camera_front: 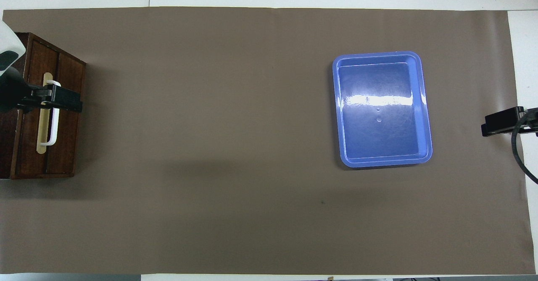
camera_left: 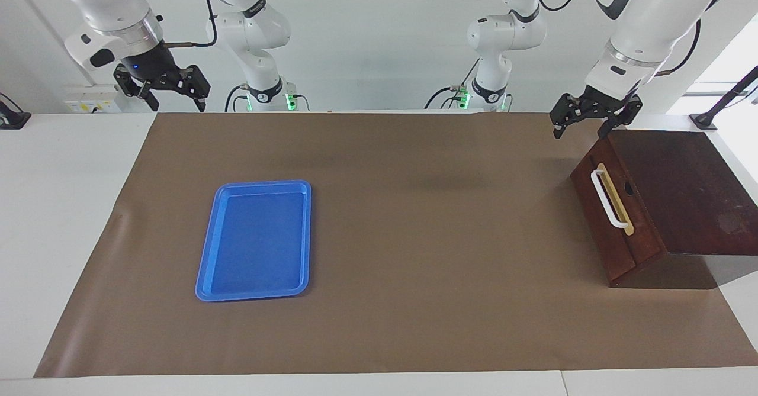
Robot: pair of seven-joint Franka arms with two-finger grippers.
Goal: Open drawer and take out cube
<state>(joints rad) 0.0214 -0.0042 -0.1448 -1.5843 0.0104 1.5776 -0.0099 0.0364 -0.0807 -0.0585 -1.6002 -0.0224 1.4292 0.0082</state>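
Nearest the facing camera lies bare brown mat (camera_left: 414,325); on it, a blue tray (camera_left: 256,240) sits toward the right arm's end, well apart from both grippers. Raised over the mat's edge by its own base, the right gripper (camera_left: 172,91) hangs with fingers spread; overhead shows only its dark tip at the frame's edge. At the left arm's end sits the box (camera_left: 681,195), its drawer (camera_left: 604,206) shut, dark reddish-brown, with a white handle (camera_left: 607,198) on a tan strip. The drawer front faces the tray, and the handle's long axis runs nearer-to-farther from the robots. In the facing view the left gripper (camera_left: 592,115) hangs spread, just above the box's robot-side corner, clear of the handle; overhead it appears to cover the handle. No cube shows in either view.
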